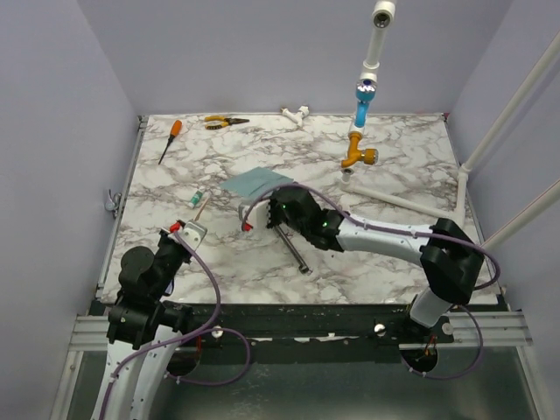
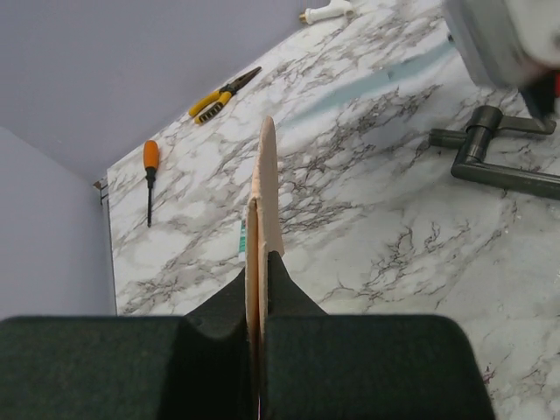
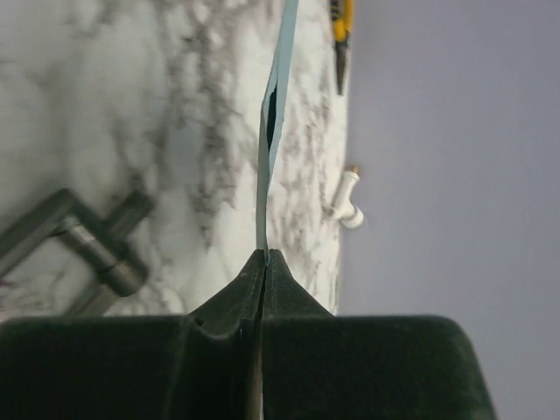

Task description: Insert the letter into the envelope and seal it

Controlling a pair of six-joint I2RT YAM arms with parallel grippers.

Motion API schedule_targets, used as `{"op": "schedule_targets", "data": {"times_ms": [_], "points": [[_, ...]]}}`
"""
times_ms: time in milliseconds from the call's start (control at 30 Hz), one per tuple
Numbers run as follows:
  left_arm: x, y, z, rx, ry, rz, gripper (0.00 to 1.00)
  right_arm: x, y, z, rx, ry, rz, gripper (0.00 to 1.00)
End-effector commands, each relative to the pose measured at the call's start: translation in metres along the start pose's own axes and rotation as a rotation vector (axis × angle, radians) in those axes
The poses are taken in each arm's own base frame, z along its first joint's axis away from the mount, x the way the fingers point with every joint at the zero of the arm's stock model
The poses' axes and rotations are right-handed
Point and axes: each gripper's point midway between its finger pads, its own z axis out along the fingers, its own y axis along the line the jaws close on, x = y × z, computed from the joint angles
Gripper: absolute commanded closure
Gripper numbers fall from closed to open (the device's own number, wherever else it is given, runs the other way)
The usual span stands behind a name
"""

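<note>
The letter (image 2: 265,201) is a thin tan sheet seen edge-on and upright in the left wrist view. My left gripper (image 2: 259,262) is shut on its lower edge. From the top my left gripper (image 1: 189,232) sits at the table's near left, with the letter showing as a thin tan line (image 1: 202,211). The teal envelope (image 1: 255,184) is held up over mid-table. My right gripper (image 1: 278,206) is shut on its near right edge. In the right wrist view the envelope (image 3: 273,105) rises edge-on from the closed right gripper (image 3: 265,255), its layers slightly parted higher up.
An orange screwdriver (image 1: 170,140), yellow pliers (image 1: 225,122) and a white fitting (image 1: 297,114) lie at the back. A pipe stand with an orange valve (image 1: 360,156) is back right. A black T-handle tool (image 1: 293,249) lies under the right arm. A small green-white tube (image 1: 198,199) lies by the letter.
</note>
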Motion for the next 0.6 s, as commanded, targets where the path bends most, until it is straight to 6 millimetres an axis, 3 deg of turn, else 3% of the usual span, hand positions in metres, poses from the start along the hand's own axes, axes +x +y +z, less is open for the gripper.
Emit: {"op": "schedule_targets", "data": {"times_ms": [0,200,367,400,433,500,533,567], "points": [[-0.016,0.014,-0.006,-0.061,-0.025,-0.048,1.0,-0.042,0.048,-0.027,-0.073,-0.118,-0.072,0.99],[-0.015,0.013,-0.005,-0.055,-0.024,-0.044,1.0,-0.092,0.141,-0.069,-0.276,-0.267,-0.153,0.99],[-0.021,-0.009,-0.007,0.078,-0.047,-0.036,1.0,-0.091,0.191,-0.091,-0.393,-0.272,-0.193,0.99],[-0.02,-0.018,-0.008,0.127,-0.045,-0.024,1.0,-0.089,0.198,-0.095,-0.409,-0.272,-0.188,0.95],[-0.02,-0.026,-0.009,0.174,-0.044,-0.021,1.0,-0.09,0.201,-0.1,-0.412,-0.281,-0.177,0.87],[-0.019,-0.036,-0.011,0.232,-0.036,-0.021,1.0,-0.096,0.197,-0.11,-0.407,-0.31,-0.113,0.5],[-0.018,-0.04,-0.012,0.256,-0.033,-0.022,1.0,-0.1,0.194,-0.114,-0.407,-0.324,-0.065,0.38],[-0.018,-0.043,-0.013,0.279,-0.03,-0.021,1.0,-0.106,0.185,-0.119,-0.39,-0.342,-0.015,0.33]]}}
